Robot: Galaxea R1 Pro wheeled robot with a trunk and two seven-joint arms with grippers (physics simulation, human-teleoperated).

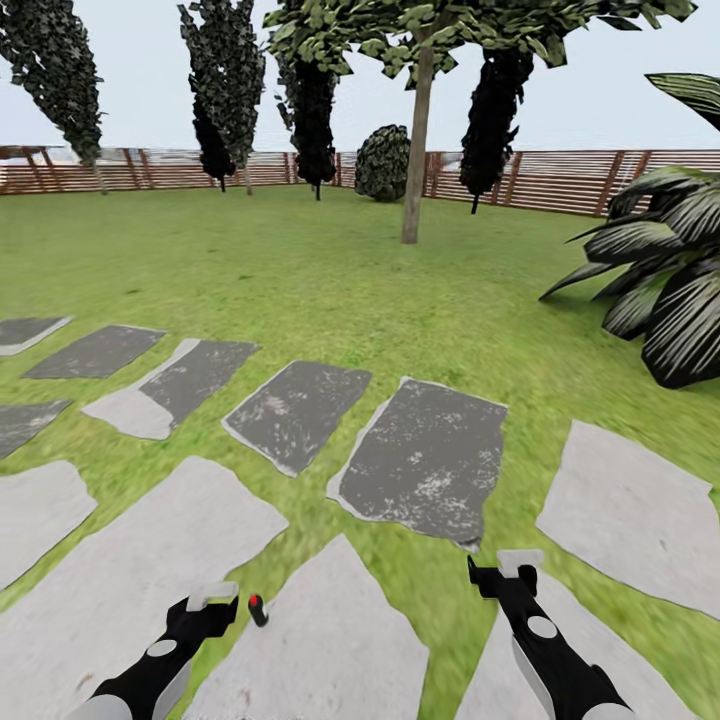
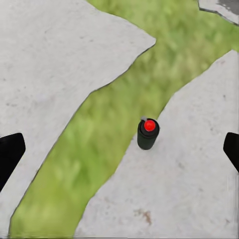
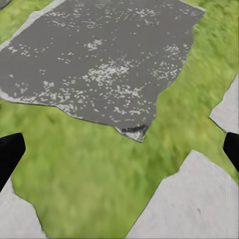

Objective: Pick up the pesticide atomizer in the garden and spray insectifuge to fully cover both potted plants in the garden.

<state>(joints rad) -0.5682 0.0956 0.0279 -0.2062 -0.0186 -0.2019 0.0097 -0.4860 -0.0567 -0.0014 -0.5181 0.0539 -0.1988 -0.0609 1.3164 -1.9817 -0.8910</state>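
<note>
Down at the left gripper [image 2: 119,149], the two black fingers [image 2: 10,154] stand wide apart with nothing between them, released. The pesticide atomizer [image 2: 148,133] sits in the gap ahead of those fingers, nearer one finger than the other and touching neither. It stands upright on a pale stepping stone [image 2: 169,184], its long axis vertical and its red cap facing up toward the wrist camera; which way the nozzle faces cannot be made out. It is one atomizer, standing at the stone's edge just beside a strip of grass [image 2: 79,164].

From the head camera, the left gripper [image 1: 212,600] hangs low over the pale stones, and the atomizer [image 1: 257,609] stands just beside its white fingertip, on the side toward the right arm.

The right gripper [image 3: 119,149] is likewise spread, its two dark fingers [image 3: 10,154] far apart and empty over grass, with one dark grey speckled stone [image 3: 99,64] beyond them. In the head view the right gripper [image 1: 505,572] hovers well apart from the atomizer, near the tip of that dark stone [image 1: 425,460].

Farther from the atomizer, the lawn [image 1: 330,270] carries several more stones, both pale and dark. Beyond them rises a slim tree trunk [image 1: 417,140], one round bush [image 1: 383,162], and a brown slatted fence [image 1: 560,180]. One broad-leaved palm [image 1: 670,280] spreads on the right arm's side.
</note>
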